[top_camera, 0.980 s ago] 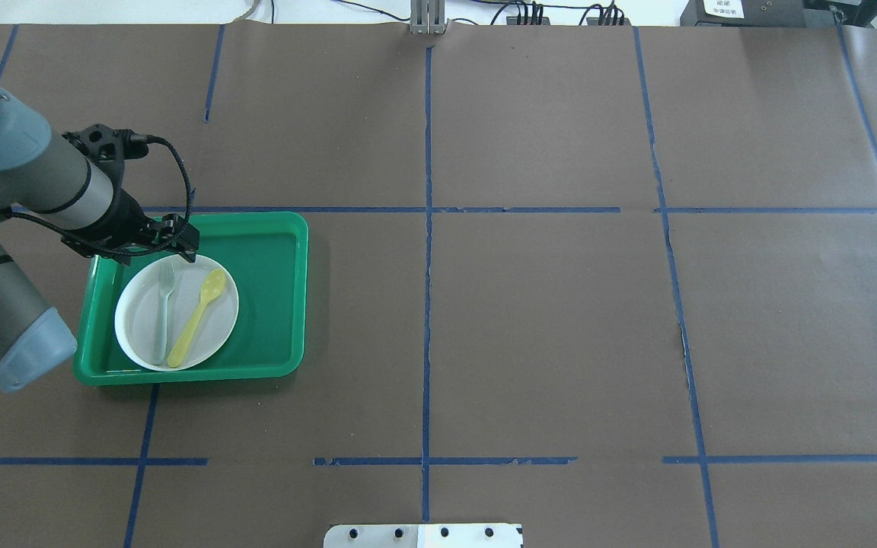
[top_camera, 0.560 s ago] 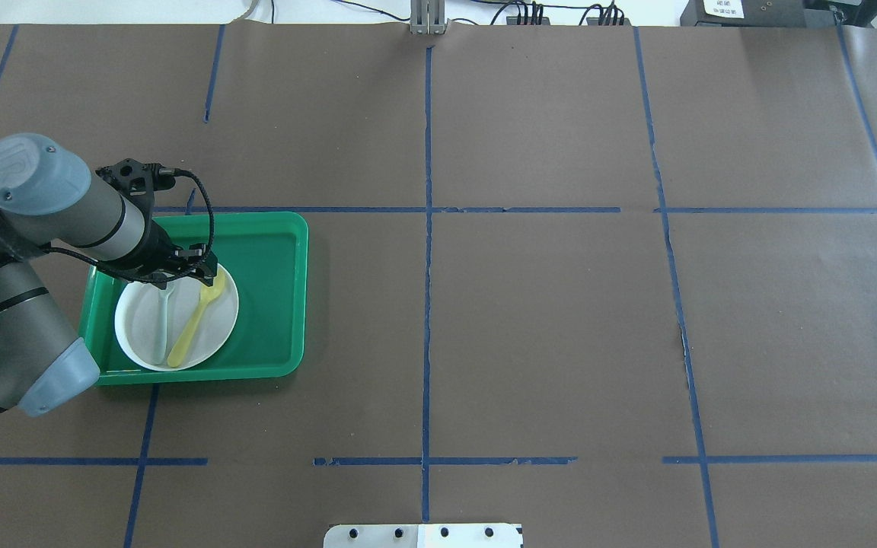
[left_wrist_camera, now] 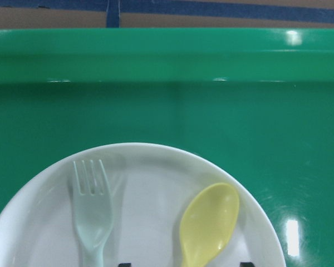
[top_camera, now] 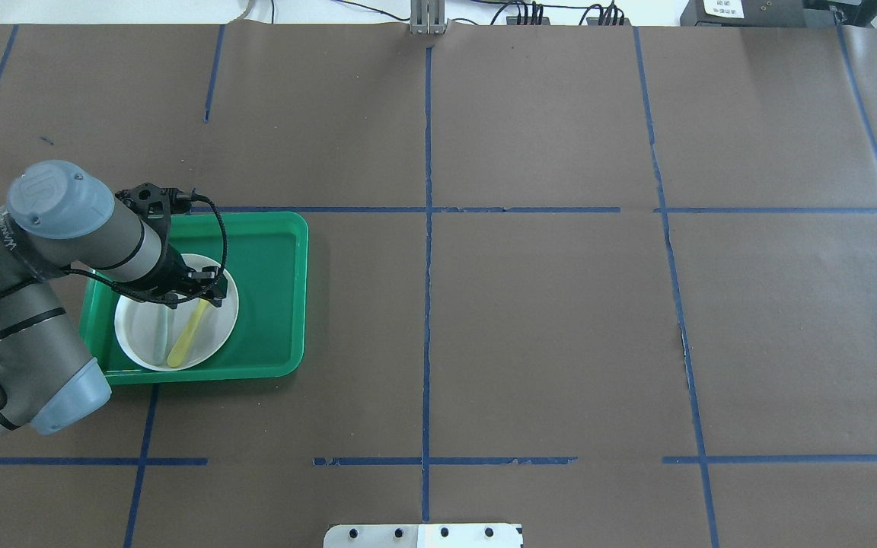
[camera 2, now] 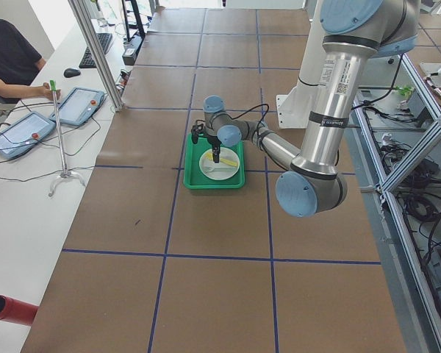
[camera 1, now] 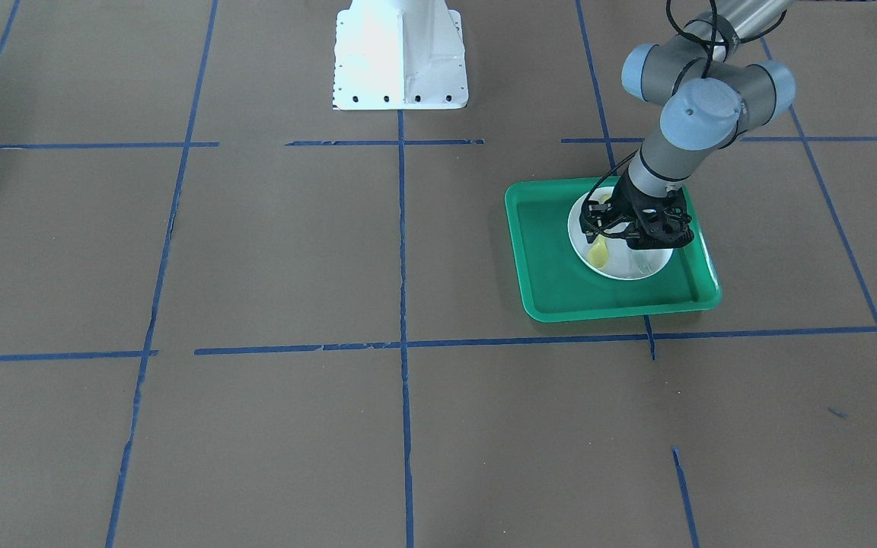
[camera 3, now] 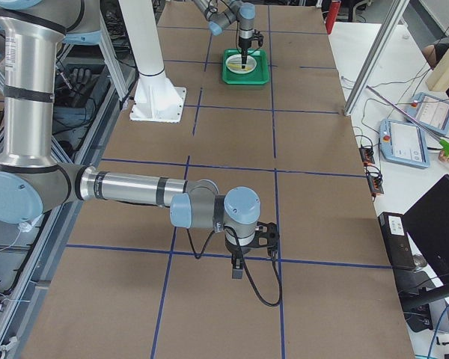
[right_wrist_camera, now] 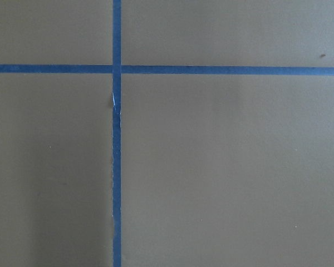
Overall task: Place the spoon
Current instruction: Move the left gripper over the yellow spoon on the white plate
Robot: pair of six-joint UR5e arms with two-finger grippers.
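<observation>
The light-yellow spoon lies on a white plate in a green tray, next to a pale translucent fork. My left gripper hangs low over the spoon's bowl end and hides it from overhead. In the left wrist view the spoon's bowl lies between two dark fingertips at the bottom edge, set wide apart, so the gripper is open. The fork lies to its left. My right gripper shows only in the exterior right view, over bare table; I cannot tell its state.
The tray sits on the brown paper-covered table marked with blue tape lines. The white robot base plate stands at the table's robot side. The right wrist view shows only paper and a tape cross.
My left arm has moved from the tray's far rim over the plate and come down above the spoon's bowl end. Spoon, fork and plate have not moved.
</observation>
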